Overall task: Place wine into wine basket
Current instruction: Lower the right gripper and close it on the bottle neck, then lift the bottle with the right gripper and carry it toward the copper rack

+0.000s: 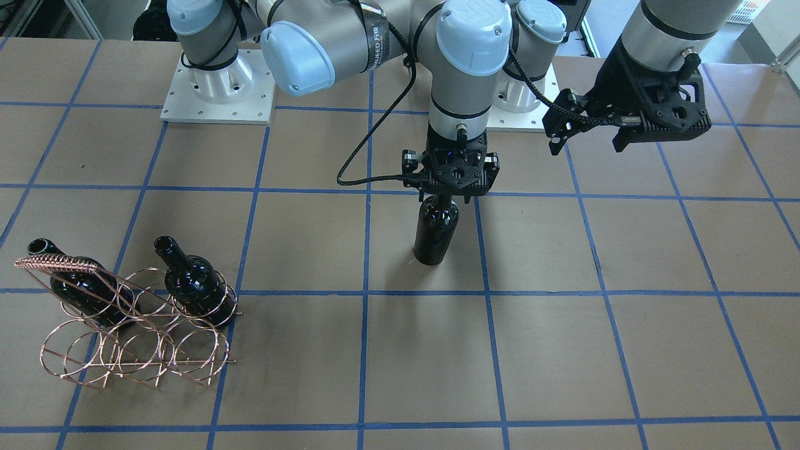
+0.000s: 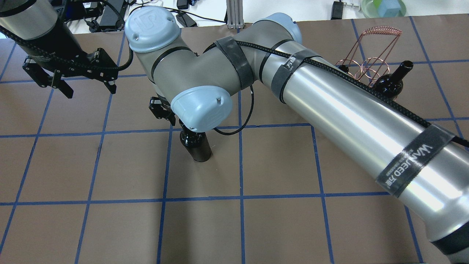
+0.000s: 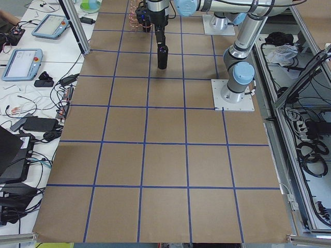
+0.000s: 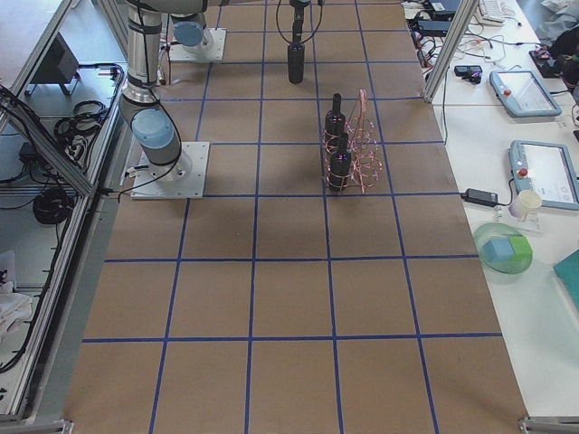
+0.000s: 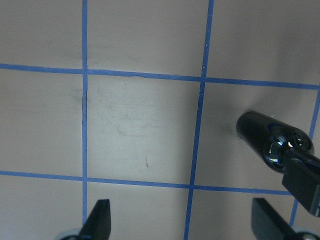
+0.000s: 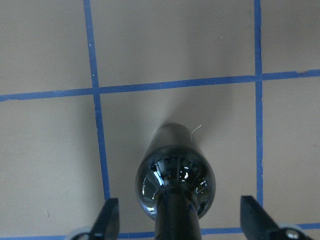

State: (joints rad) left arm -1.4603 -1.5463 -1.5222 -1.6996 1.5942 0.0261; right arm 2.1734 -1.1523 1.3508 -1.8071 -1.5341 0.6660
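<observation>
Centre frame, right pincer is straddling the bottle neck, spread wide; mouth hidden. Left pincer is hanging spread, empty.

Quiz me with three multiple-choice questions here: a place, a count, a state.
1. How many bottles sit in the wine basket? A one; B two; C three.
2. Where is the third bottle? A in the basket; B upright under the right gripper; C lying flat.
3. The left gripper's fingers are: A open, empty; B shut on a bottle; C shut on the basket.
Answers: B, two dark bodies fill its rings; B, its neck rises between the right fingers; A, only table shows between them.
</observation>
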